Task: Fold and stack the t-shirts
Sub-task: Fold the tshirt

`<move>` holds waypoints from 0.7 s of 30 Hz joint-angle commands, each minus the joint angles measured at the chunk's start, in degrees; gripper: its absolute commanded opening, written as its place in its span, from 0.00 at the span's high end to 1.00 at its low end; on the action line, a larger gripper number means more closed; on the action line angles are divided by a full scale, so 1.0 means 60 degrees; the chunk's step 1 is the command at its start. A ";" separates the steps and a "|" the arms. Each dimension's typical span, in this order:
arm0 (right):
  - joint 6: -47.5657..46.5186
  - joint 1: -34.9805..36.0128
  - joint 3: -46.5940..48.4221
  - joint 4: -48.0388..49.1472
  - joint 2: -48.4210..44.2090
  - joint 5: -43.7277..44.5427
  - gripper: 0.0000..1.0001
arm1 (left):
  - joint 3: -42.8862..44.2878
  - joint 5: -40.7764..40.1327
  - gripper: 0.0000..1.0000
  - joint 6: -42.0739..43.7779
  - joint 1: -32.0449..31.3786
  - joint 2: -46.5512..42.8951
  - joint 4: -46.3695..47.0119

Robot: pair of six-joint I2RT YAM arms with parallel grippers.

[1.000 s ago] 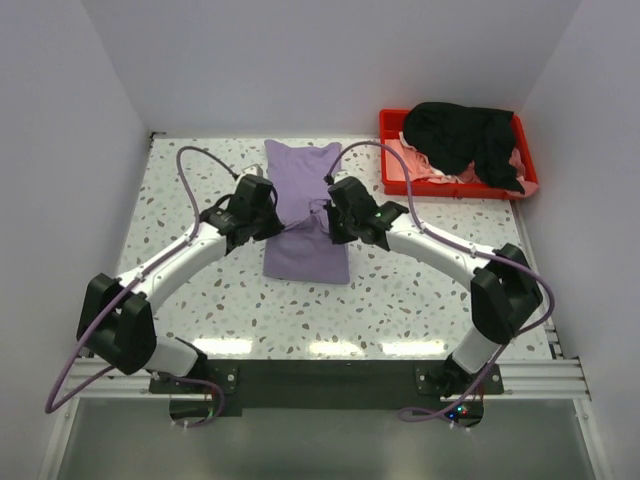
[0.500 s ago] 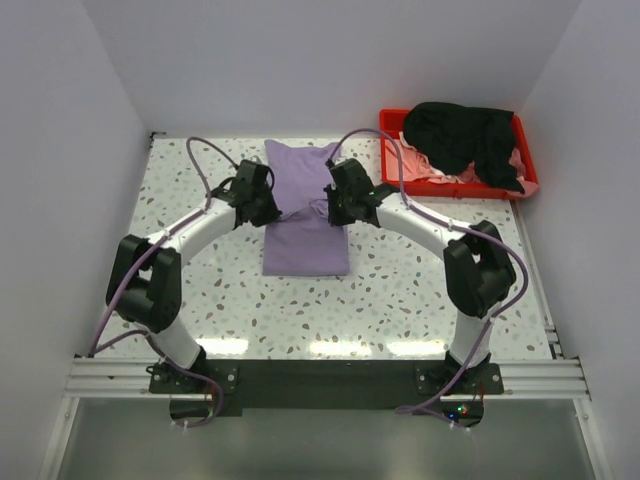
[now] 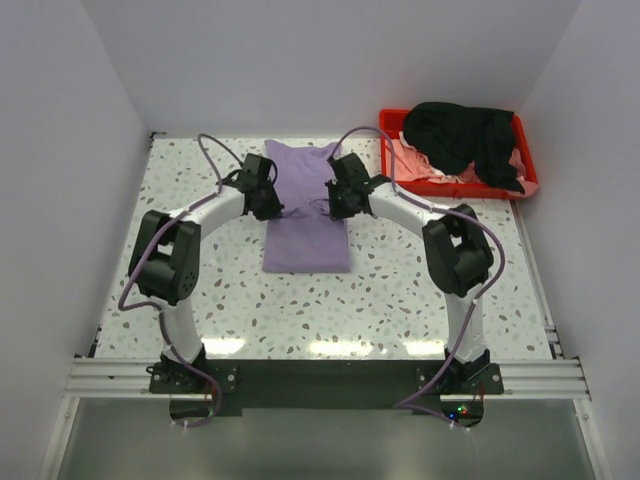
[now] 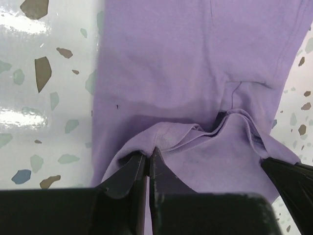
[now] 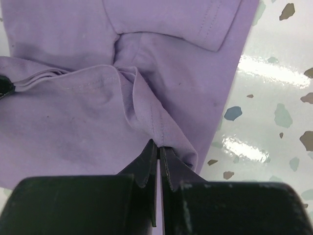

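Table (image 3: 400, 290): lavender t-shirt (image 3: 308, 240) hem farther back

A robotics lab is suggested: a speckled table (image 3: 200, 300) walled by bare white panels (image 3: 60, 150), robot arms (image 3: 205, 212) bolted along its near edge.

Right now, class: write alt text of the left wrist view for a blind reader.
The left gripper, jaws shut, pinches a raised fold of the lavender t-shirt, which lies spread on a white speckled table.
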 commanded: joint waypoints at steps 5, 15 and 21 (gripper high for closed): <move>-0.0046 -0.0420 0.0795 0.0146 0.0621 -0.0710 0.63 | 0.0867 -0.0068 0.51 0.0320 0.0208 0.0482 0.0096; -0.0003 -0.0479 0.0184 -0.0221 -0.0534 -0.1121 0.01 | -0.0392 -0.0039 0.00 0.0115 0.0208 -0.1231 0.0565; 0.0671 -0.0464 -0.2055 0.0190 -0.2481 -0.1268 0.01 | -0.2514 -0.0420 0.00 -0.0192 0.0194 -0.3207 0.0419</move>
